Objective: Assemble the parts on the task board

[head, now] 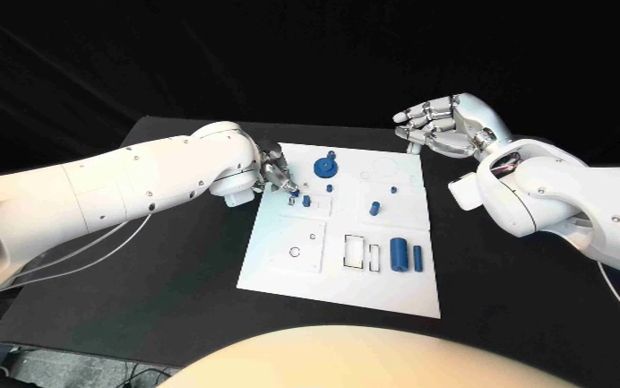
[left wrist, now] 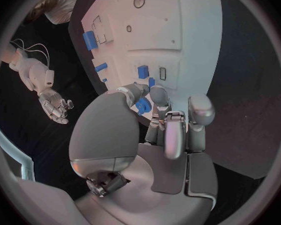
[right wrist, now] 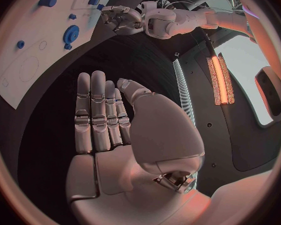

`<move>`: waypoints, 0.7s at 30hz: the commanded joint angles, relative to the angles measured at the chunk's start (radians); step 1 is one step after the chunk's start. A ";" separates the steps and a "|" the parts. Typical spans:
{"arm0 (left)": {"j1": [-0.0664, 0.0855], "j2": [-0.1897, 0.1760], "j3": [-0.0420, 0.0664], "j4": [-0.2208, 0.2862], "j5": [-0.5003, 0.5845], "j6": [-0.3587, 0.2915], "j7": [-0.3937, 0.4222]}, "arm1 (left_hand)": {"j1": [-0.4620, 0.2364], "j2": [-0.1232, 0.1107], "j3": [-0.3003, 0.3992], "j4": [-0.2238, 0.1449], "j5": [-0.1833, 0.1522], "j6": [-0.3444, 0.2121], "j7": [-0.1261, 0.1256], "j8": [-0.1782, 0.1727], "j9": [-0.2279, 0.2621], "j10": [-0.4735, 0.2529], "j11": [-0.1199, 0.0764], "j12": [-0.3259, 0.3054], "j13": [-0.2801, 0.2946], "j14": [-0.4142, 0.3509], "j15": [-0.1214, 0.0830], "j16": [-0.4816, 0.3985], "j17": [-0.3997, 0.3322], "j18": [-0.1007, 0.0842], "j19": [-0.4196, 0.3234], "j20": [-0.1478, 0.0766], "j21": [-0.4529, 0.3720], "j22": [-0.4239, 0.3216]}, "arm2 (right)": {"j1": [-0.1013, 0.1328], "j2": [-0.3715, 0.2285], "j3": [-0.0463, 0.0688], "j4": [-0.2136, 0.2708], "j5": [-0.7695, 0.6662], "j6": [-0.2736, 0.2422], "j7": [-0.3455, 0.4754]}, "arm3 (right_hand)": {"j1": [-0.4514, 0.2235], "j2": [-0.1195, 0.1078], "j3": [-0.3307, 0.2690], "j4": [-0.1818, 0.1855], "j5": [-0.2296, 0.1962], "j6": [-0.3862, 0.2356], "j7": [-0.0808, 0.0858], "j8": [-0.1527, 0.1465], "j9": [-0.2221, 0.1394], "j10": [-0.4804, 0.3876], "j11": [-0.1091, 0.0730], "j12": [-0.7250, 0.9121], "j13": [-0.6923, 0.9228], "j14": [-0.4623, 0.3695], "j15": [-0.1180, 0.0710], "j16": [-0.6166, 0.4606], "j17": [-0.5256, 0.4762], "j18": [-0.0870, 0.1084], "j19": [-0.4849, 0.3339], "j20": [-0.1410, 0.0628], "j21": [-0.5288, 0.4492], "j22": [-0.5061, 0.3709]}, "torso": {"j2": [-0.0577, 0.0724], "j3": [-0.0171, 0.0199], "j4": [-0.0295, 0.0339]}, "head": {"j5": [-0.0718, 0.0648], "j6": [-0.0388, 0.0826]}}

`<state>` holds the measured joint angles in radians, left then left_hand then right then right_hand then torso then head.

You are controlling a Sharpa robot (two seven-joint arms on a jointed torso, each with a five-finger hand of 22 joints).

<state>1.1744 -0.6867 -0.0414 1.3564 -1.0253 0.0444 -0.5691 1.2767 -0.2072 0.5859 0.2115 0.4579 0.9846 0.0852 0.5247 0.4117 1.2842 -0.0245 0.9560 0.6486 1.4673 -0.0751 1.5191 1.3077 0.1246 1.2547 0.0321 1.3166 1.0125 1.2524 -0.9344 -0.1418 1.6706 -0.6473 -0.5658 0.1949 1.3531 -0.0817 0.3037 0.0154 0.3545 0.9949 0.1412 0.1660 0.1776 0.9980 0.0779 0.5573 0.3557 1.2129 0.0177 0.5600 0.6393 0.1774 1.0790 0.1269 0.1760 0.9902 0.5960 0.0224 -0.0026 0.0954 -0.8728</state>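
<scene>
The white task board [head: 339, 282] lies mid-table. At its far left corner my left hand [head: 274, 175] reaches down onto it. In the left wrist view the thumb and a finger [left wrist: 160, 98] pinch a small blue part [left wrist: 142, 105] just over the board [left wrist: 154, 25]. A blue gear-shaped part [head: 324, 167] stands close to the right of that hand. Two blue cylinders [head: 400, 251] lie near the board's right edge, and small blue pegs [head: 374, 208] stand mid-board. My right hand [head: 441, 126] hovers beyond the board's far right corner, fingers [right wrist: 98, 110] stretched out, holding nothing.
Empty rectangular slots [head: 354, 251] and a round hole [head: 296, 251] sit in the board's near half. Black table [head: 155, 262] surrounds the board. The right wrist view shows the gear [right wrist: 71, 34] and my left hand [right wrist: 122, 19] across the board [right wrist: 28, 60].
</scene>
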 commanded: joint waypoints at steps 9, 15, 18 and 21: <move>-0.006 0.010 -0.004 -0.013 -0.064 0.037 -0.020 | 0.003 0.006 0.158 -0.156 0.003 0.042 -0.034 0.004 0.003 0.010 -0.002 0.009 0.010 0.079 -0.007 0.008 0.161 -0.012 0.010 -0.001 0.005 0.003 | -0.001 0.001 0.000 0.001 -0.002 0.011 0.010 | -0.004 0.008 -0.002 0.001 0.005 0.001 0.007 0.007 -0.001 0.006 0.000 -0.002 -0.001 0.009 -0.001 -0.007 0.001 0.003 -0.003 0.003 -0.004 0.002 | 0.000 -0.0006 -0.0001 | 0.001 0.000; -0.007 0.011 -0.005 -0.015 -0.067 0.065 -0.028 | 0.001 0.003 0.160 -0.159 0.003 0.045 -0.034 0.004 0.003 0.013 -0.003 0.011 0.014 0.080 -0.008 0.009 0.164 -0.013 0.011 -0.002 0.006 0.005 | -0.001 0.001 0.000 0.001 -0.002 0.011 0.011 | -0.004 0.008 -0.002 0.001 0.005 0.001 0.007 0.007 -0.001 0.006 0.000 -0.002 -0.001 0.009 -0.001 -0.007 0.001 0.003 -0.003 0.003 -0.004 0.002 | 0.000 -0.0005 0.0008 | 0.002 0.000; -0.008 0.013 -0.005 -0.016 -0.072 0.078 -0.031 | 0.000 0.002 0.161 -0.160 0.003 0.046 -0.034 0.004 0.003 0.015 -0.003 0.013 0.016 0.080 -0.008 0.009 0.165 -0.013 0.012 -0.002 0.007 0.006 | -0.001 0.002 0.000 0.001 -0.001 0.012 0.011 | -0.004 0.008 -0.002 0.001 0.005 0.001 0.007 0.007 -0.001 0.006 0.000 -0.002 -0.001 0.009 -0.001 -0.007 0.001 0.003 -0.003 0.003 -0.004 0.002 | 0.000 -0.0004 0.0010 | 0.000 0.000; -0.009 0.014 -0.006 -0.016 -0.074 0.086 -0.033 | -0.001 0.002 0.161 -0.160 0.003 0.047 -0.035 0.004 0.003 0.016 -0.003 0.014 0.018 0.080 -0.008 0.010 0.166 -0.013 0.011 -0.002 0.007 0.006 | -0.001 0.002 0.000 0.001 -0.001 0.012 0.012 | -0.004 0.008 -0.002 0.001 0.005 0.001 0.007 0.007 -0.001 0.006 0.000 -0.002 -0.001 0.009 -0.001 -0.007 0.001 0.003 -0.003 0.003 -0.004 0.002 | 0.000 -0.0010 0.0001 | 0.003 0.000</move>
<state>1.1661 -0.6753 -0.0468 1.3398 -1.0859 0.0908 -0.5925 1.2767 -0.2072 0.5880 0.2093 0.4581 0.9882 0.0885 0.5257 0.4143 1.2915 -0.0276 0.9682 0.6654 1.4674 -0.0750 1.5231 1.3075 0.1247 1.2582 0.0285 1.3166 1.0174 1.2517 -0.9331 -0.1418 1.6709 -0.6463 -0.5657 0.1958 1.3531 -0.0818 0.3037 0.0155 0.3544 0.9949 0.1412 0.1660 0.1776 0.9980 0.0780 0.5573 0.3558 1.2129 0.0177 0.5600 0.6390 0.1773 1.0790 0.1269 0.1760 0.9909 0.5956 0.0221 -0.0019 0.0971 -0.8728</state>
